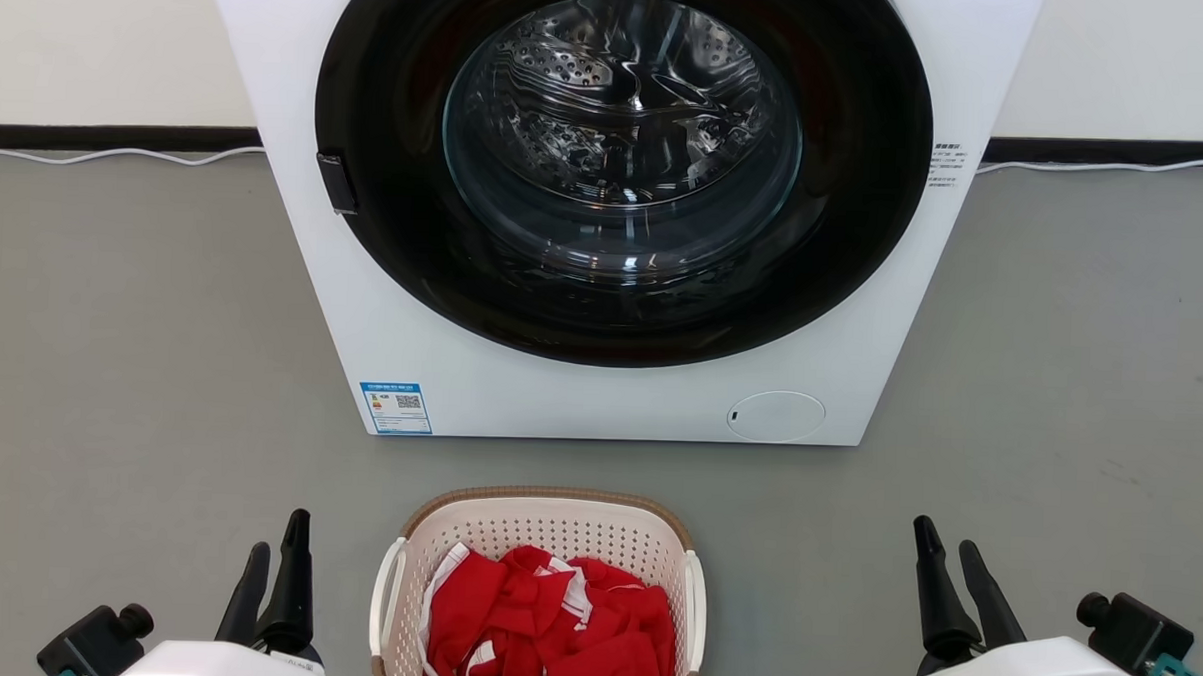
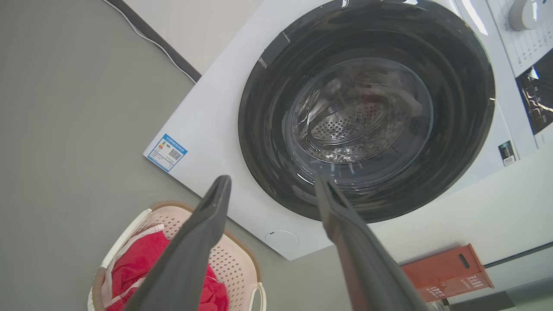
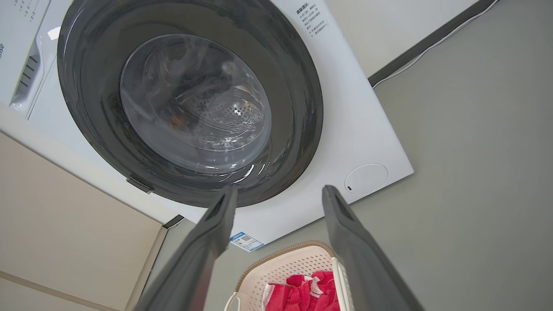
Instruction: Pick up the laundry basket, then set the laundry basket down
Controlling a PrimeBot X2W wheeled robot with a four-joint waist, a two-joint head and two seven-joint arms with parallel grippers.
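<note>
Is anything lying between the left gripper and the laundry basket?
No. In the head view, bare grey floor is all that separates the open left gripper from the laundry basket and its white loop handle.

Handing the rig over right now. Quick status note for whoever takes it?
Left claw: open, empty, left of the basket, not touching it.
Right claw: open, empty, right of the basket, apart from it.
Basket: on the floor in front of the washer, red clothes inside.
Done: nothing; basket not yet gripped.
Left: grip the basket, lift it, set it down.
</note>
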